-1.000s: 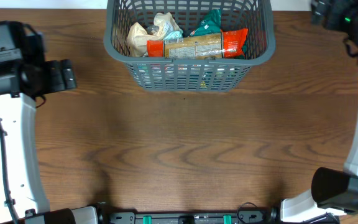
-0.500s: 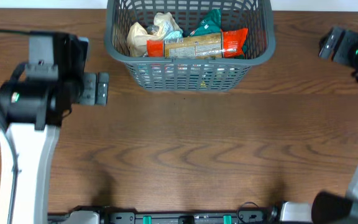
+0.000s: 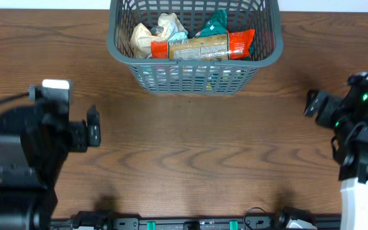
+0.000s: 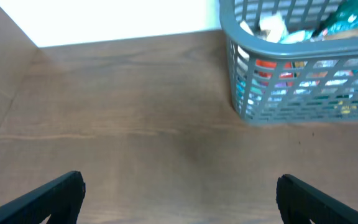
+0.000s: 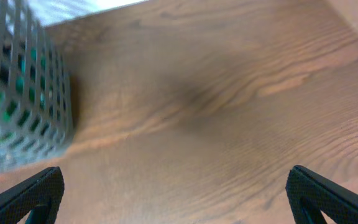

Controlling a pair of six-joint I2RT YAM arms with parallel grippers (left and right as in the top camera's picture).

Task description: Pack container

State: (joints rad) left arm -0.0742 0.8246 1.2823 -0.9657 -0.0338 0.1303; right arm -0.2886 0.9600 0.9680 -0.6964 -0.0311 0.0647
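Overhead shows the grey basket [image 3: 193,76] at the far middle of the worktop [image 3: 190,160] holding packets [image 3: 203,46], left pincer [image 4: 180,186] and right pincer [image 5: 176,180] both spread wide and empty, nothing loose visible, so packing looks done and the next move probably just parks both arms.

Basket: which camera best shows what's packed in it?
Overhead. It looks straight down into the basket, so the packets inside show unobstructed. The left wrist sees only one corner side-on, contents glimpsed through the slots. The right wrist catches a blurred corner at its left edge.
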